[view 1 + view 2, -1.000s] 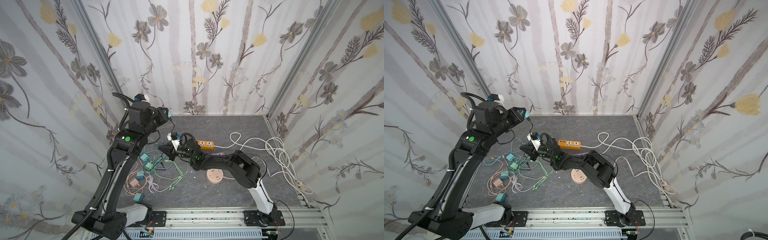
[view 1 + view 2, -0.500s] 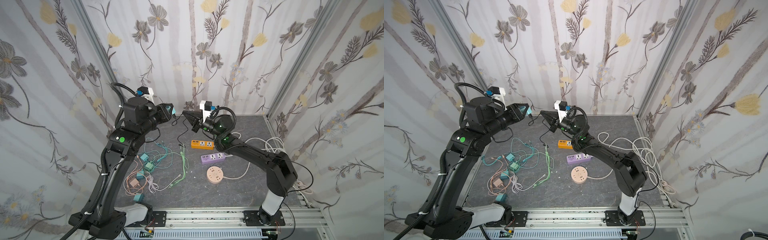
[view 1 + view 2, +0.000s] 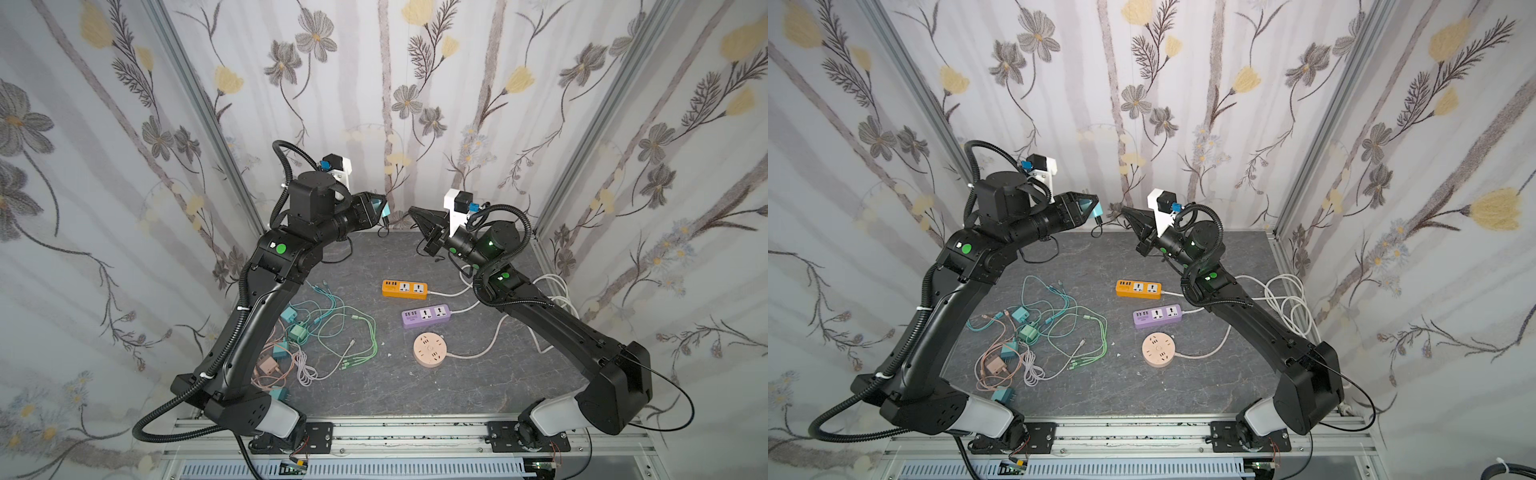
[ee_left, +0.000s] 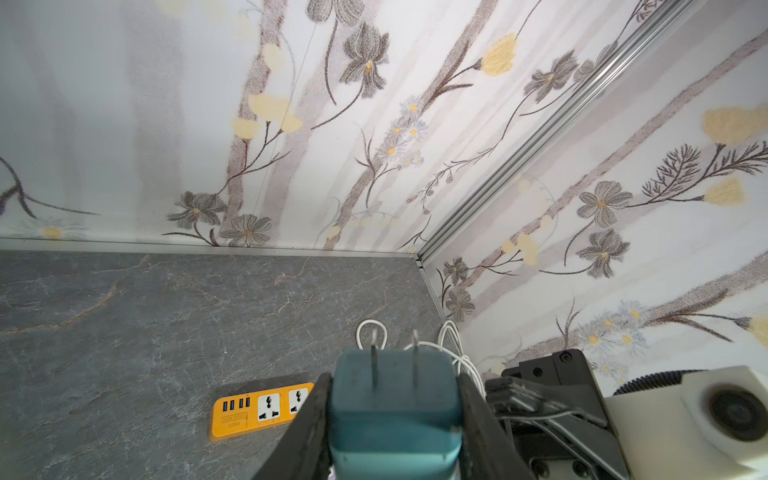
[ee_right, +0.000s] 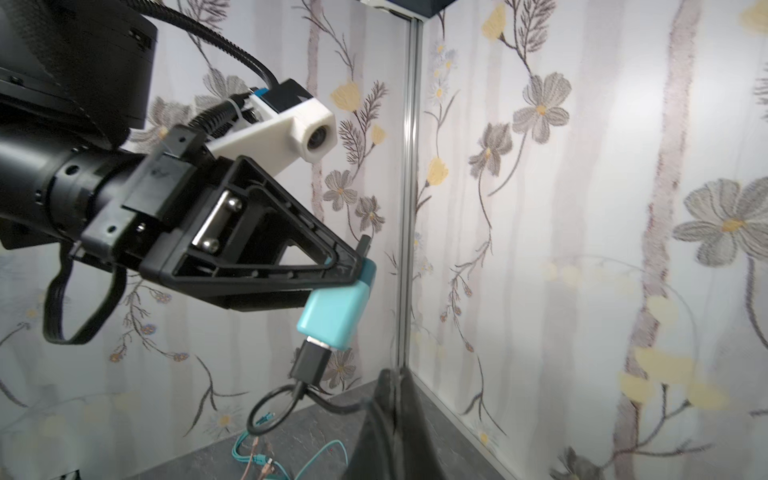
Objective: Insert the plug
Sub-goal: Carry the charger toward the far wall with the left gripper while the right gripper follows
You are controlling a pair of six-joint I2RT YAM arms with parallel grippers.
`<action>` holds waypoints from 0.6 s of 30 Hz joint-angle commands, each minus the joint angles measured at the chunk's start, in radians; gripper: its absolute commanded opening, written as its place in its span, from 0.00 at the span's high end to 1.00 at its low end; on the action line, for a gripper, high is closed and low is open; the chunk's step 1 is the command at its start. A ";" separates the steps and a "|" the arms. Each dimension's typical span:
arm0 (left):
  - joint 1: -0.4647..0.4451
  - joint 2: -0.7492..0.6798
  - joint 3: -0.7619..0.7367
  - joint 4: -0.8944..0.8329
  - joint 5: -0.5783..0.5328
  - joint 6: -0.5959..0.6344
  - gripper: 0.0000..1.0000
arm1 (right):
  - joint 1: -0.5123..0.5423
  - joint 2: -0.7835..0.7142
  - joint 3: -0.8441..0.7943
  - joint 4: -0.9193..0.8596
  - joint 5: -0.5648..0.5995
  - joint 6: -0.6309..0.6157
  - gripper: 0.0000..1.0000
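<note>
A teal plug [image 4: 395,399] with two metal prongs is clamped between my left gripper's [image 4: 395,378] fingers, held high near the back wall in both top views [image 3: 381,206] [image 3: 1094,210]. A black USB connector [image 5: 311,361] sits in the plug's [image 5: 336,316] lower end. Its black cable [image 5: 270,409] loops and runs into my right gripper [image 5: 392,374], which is shut on it. The right gripper [image 3: 413,210] points at the left gripper [image 3: 384,209] from close by, both raised above the table.
An orange power strip [image 3: 405,289], a purple strip [image 3: 426,316] and a round pink socket [image 3: 430,351] lie mid-table. A tangle of teal, green and pink chargers and cables [image 3: 316,332] lies at the left. White cords [image 3: 552,291] coil at the right wall.
The left gripper, already high, has moved right and a little up. The right gripper swung up from the cable pile at left-centre to face the left gripper and its plug.
</note>
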 commanded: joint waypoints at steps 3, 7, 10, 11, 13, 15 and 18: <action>-0.007 0.084 -0.008 0.045 -0.047 -0.047 1.00 | -0.067 -0.044 -0.018 -0.231 0.090 -0.068 1.00; -0.016 0.182 -0.027 0.151 0.039 -0.189 1.00 | -0.126 -0.073 -0.038 -0.386 0.124 -0.129 1.00; -0.044 0.272 -0.022 0.233 0.033 -0.263 1.00 | -0.186 -0.092 -0.049 -0.484 0.143 -0.180 1.00; -0.051 0.314 0.005 0.245 0.036 -0.285 1.00 | -0.212 -0.094 -0.050 -0.507 0.145 -0.190 1.00; -0.061 0.397 0.073 0.266 0.049 -0.320 1.00 | -0.268 -0.093 -0.048 -0.539 0.132 -0.198 1.00; -0.077 0.475 0.148 0.284 0.044 -0.338 1.00 | -0.322 -0.082 -0.030 -0.572 0.096 -0.218 1.00; -0.092 0.582 0.238 0.319 0.011 -0.368 1.00 | -0.384 -0.036 0.047 -0.665 0.071 -0.274 1.00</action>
